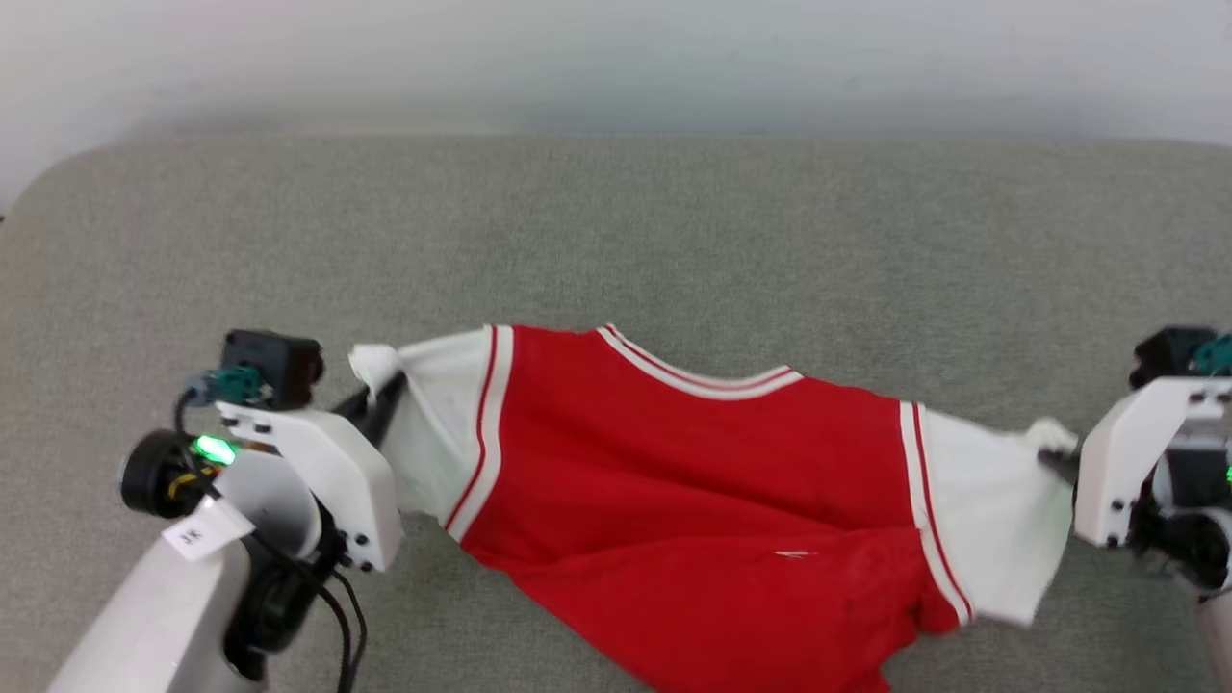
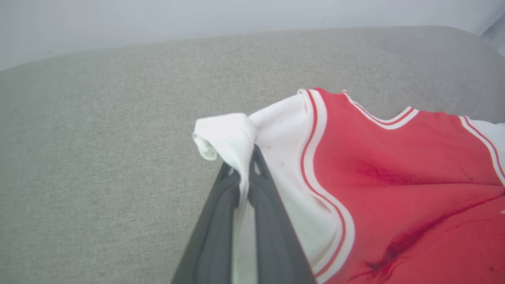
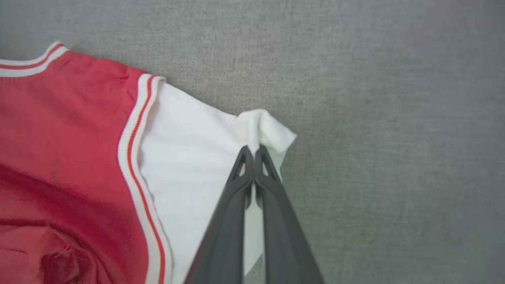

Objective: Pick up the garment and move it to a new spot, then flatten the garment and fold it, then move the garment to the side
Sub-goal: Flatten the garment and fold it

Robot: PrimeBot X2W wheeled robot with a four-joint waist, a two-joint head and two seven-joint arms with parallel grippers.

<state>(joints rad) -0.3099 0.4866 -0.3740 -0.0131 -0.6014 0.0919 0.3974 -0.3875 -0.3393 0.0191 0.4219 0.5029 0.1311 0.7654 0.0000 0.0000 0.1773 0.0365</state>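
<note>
**Head view: garment (image 1: pixel 693 481) held by both sleeves**

The red garment is stretched out sideways over the grey soft surface (image 1: pixel 616 221). The left end effector (image 1: pixel 383 393) is closed tight on one white sleeve tip. The right end effector (image 1: pixel 1054 462) is closed tight on the other white sleeve tip.

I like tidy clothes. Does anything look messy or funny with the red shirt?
Yes. The jersey is stretched slantwise between the left gripper and right gripper, each pinching a white sleeve tip, and its lower red part is bunched and creased, not flat.
</note>
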